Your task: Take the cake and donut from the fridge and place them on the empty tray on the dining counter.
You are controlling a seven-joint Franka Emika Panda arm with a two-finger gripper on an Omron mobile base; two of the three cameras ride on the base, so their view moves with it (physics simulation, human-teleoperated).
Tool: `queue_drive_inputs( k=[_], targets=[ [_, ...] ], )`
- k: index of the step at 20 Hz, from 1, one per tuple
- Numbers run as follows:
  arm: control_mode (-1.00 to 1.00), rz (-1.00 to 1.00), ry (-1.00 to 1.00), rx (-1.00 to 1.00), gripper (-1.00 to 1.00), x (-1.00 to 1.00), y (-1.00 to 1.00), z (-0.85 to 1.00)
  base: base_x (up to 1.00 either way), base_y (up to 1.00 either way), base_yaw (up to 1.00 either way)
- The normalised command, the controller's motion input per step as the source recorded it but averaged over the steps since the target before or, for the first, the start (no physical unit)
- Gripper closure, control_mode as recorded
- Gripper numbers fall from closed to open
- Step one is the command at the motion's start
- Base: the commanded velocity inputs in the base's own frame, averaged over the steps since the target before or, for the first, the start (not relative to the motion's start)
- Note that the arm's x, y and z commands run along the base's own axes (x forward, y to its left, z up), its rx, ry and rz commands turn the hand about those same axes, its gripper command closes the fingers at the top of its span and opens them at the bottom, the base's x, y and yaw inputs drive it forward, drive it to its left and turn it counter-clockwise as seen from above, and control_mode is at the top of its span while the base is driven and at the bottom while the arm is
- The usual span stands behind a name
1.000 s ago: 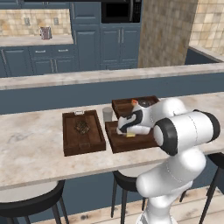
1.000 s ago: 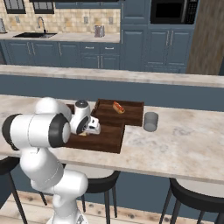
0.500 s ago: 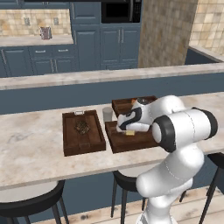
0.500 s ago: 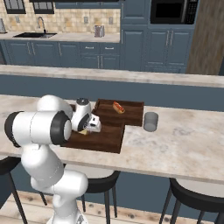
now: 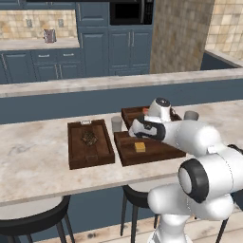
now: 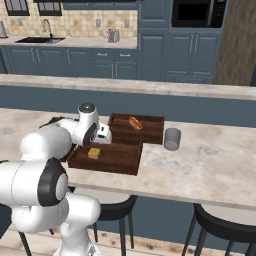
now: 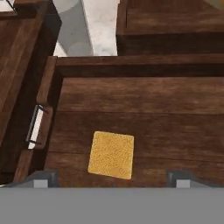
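The cake [image 7: 111, 155], a pale yellow-tan square, lies flat on the floor of the tray [image 7: 144, 100], toward its near left part, touching nothing but the wood. In the base views the same cake [image 5: 139, 147] [image 6: 94, 153] sits alone in the near tray [image 5: 163, 151] [image 6: 120, 161]. Half a second ago I still had the fingers low over it; now the gripper [image 7: 113, 178] stands just above, its two fingers [image 7: 40, 178] spread wide to either side and clear of the block. I read this as a completed release: the cake is delivered, and half of the task is done. The donut is not on the tray, so I judge the fridge trip for it comes next.

Containers, from the cake outward:
- Near tray: holds the cake alone; the rest of its floor is bare.
- Far tray [image 6: 150, 134], just behind the near one: holds the long reddish sausage bun [image 6: 134, 123].
- Left tray [image 5: 89, 148], beside the near tray with a narrow gap: holds a dark crumbly round item [image 5: 88, 138].
- Grey cup [image 5: 116, 124], upright between the left tray and the far tray; I cannot see into it. A second grey cup [image 6: 172, 139] stands on the bench [image 6: 215, 165] to the right of the trays.

My arm reaches over the near edge of the bench. Lifting straight up before turning away should keep the fingers off the tray rim.
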Motion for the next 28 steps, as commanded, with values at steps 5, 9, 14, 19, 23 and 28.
queue_drive_inputs(
  k=[5,9,14,19,23,28],
  targets=[
    [-1.00,0.01,0.00,0.00,-1.00,-0.94,0.00,1.00,0.00,0.00,0.00],
    [-1.00,0.01,0.00,0.00,-1.00,-1.00,0.00,1.00,0.00,0.00,0.00],
    [-1.00,0.01,-0.01,-0.02,-1.00,-1.00,0.00,1.00,0.00,0.00,0.00],
    [-1.00,0.00,-0.07,-0.10,-1.00,-1.00,-0.01,1.00,0.00,0.00,0.00],
    [-1.00,0.00,-0.22,0.00,-1.00,-1.00,-0.08,0.79,0.00,0.00,0.00],
    [-1.00,0.00,-0.35,0.13,-1.00,-0.88,-0.08,0.38,0.00,0.00,0.00]
  ],
)
